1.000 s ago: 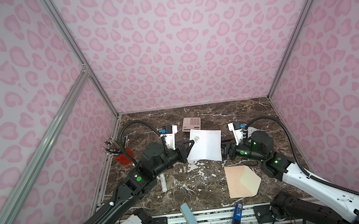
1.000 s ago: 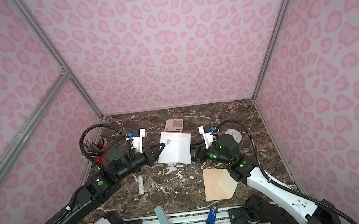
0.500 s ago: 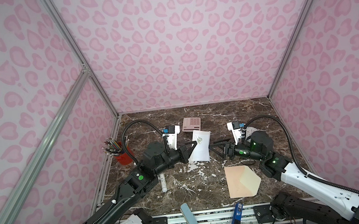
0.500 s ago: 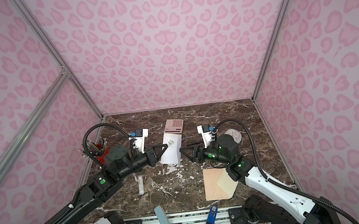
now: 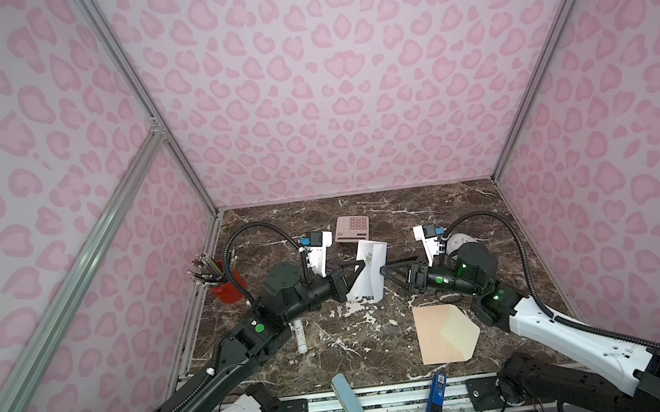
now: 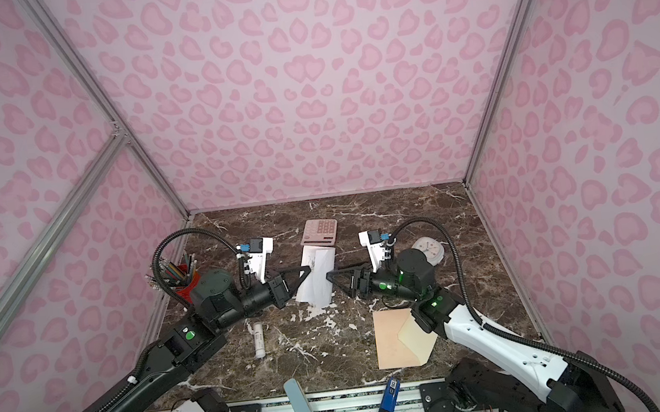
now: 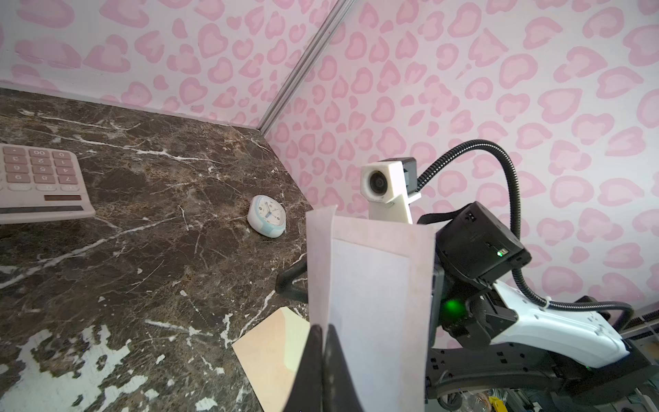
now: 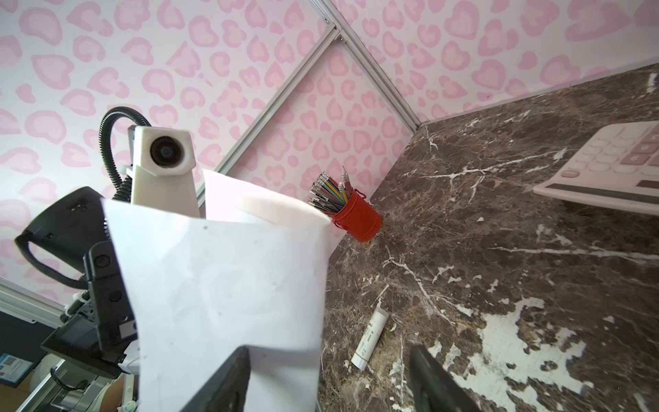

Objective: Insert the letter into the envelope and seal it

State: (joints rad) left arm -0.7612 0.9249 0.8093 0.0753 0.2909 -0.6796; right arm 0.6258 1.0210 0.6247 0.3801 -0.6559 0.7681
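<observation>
Above the table point(image 5: 458, 206): left pincer point(image 5: 360, 264) clamped on the upright, bent letter point(image 5: 370, 278); right pincer point(image 5: 386, 267), jaws apart, just beside it; envelope point(image 5: 432, 336) lying flat, flap open.

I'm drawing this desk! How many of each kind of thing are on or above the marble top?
Paper things, white letter sheet and peach-tan rectangular envelope: 2
Pink plastic calculator: 1
Round white-and-blue clock: 1
Red cup of coloured pencils: 1
White cylindrical tube: 1
Total: 6
</observation>
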